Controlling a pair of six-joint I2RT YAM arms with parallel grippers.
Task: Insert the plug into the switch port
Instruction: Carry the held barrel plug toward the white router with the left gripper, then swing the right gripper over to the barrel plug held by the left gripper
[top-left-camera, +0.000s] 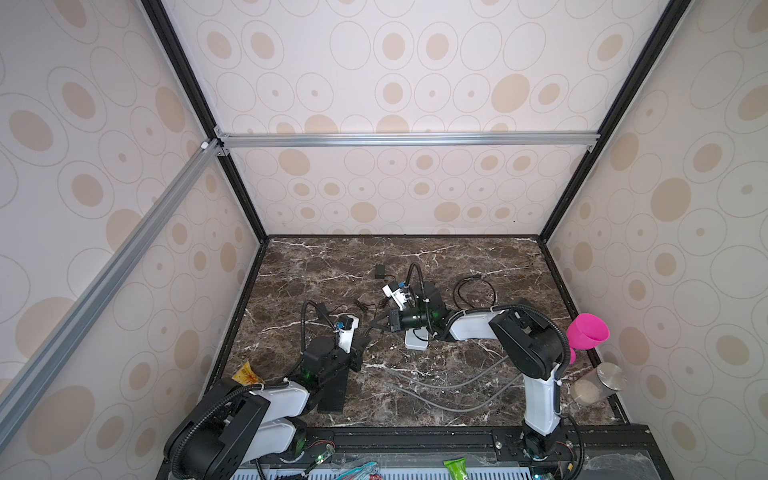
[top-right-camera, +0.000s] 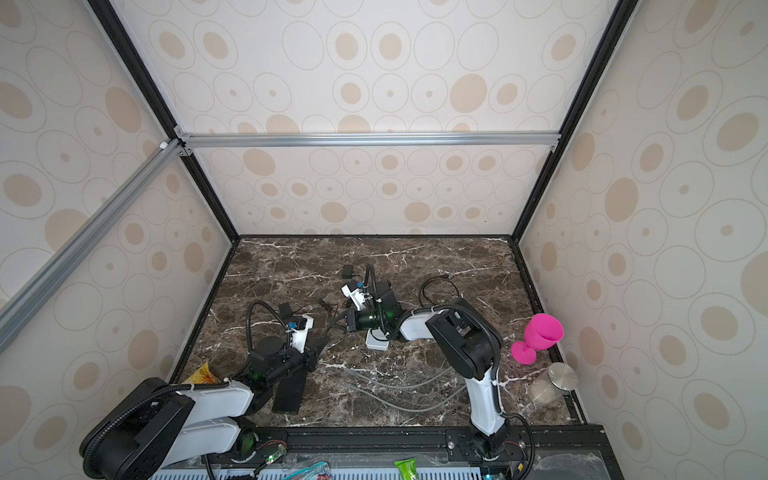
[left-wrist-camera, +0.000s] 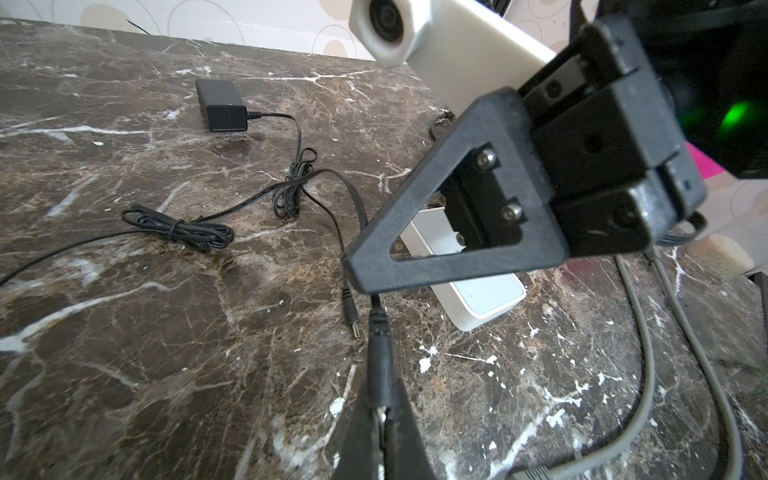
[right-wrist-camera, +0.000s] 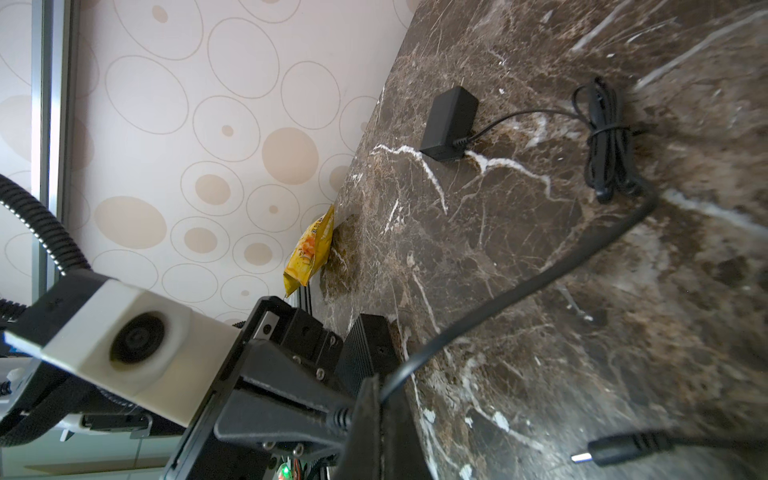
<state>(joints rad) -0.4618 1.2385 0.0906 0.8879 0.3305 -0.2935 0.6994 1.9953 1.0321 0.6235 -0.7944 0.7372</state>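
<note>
L hand (right-wrist-camera: 338, 415) is clenched tight on the black plug (left-wrist-camera: 380, 361). R hand (left-wrist-camera: 363, 272) is clenched too, pinching the thin black cord (right-wrist-camera: 540, 274) right behind the plug. The 2 hands meet tip to tip just beside the white switch (left-wrist-camera: 490, 299), on its L-arm side. Plug is near the switch but not touching it & not in a port. Switch lies flat on the brown marble bench (top-left-camera: 457, 266), partly hidden under the R arm (top-left-camera: 469, 326) in both top views. From the R hand the cord runs away from the switch to a tied bundle (right-wrist-camera: 604, 145), next to a black adapter (right-wrist-camera: 449, 124). A 2nd plug (right-wrist-camera: 615, 451) lies loose on the bench near the switch, w/ no hand on it. Pink goblet (top-left-camera: 588, 332) stands well apart from the switch, by the R-side wall.
</note>
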